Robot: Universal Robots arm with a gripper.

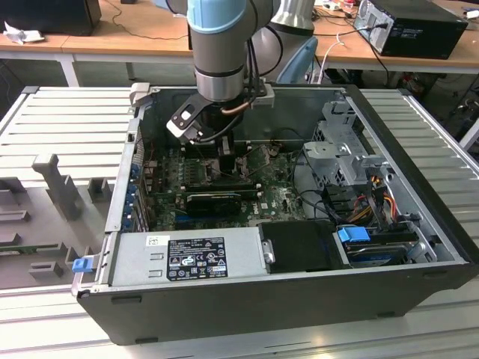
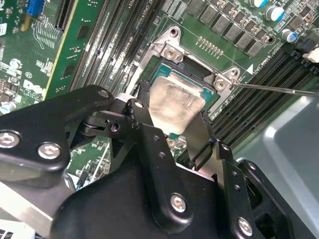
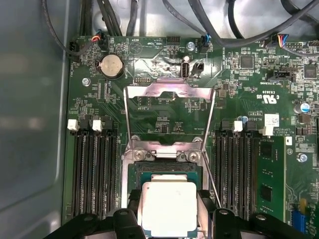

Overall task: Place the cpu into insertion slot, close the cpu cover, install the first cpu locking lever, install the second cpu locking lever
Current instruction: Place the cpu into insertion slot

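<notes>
Gripper (image 2: pixel 174 118) is clamped on the cpu (image 3: pixel 168 206), holding it right at the open insertion slot (image 3: pixel 167 169) on the motherboard (image 3: pixel 164 119) – the cpu cover (image 3: pixel 169 91) is swung back, clear of it. A tilted or off-square descent could, I judge, bend socket pins or leave the chip unseated – alignment is the hazard

Open tower case (image 1: pixel 262 307) lies on a ribbed metal surface (image 1: pixel 67 120). Arm (image 1: pixel 221 45) reaches down into the case. Gripper (image 1: pixel 223 149) sits low over the motherboard (image 1: pixel 281 198), beyond the silver power supply (image 1: pixel 187 258). Drive cage (image 1: pixel 340 149) also beyond the power supply, toward the exterior view's right.
</notes>
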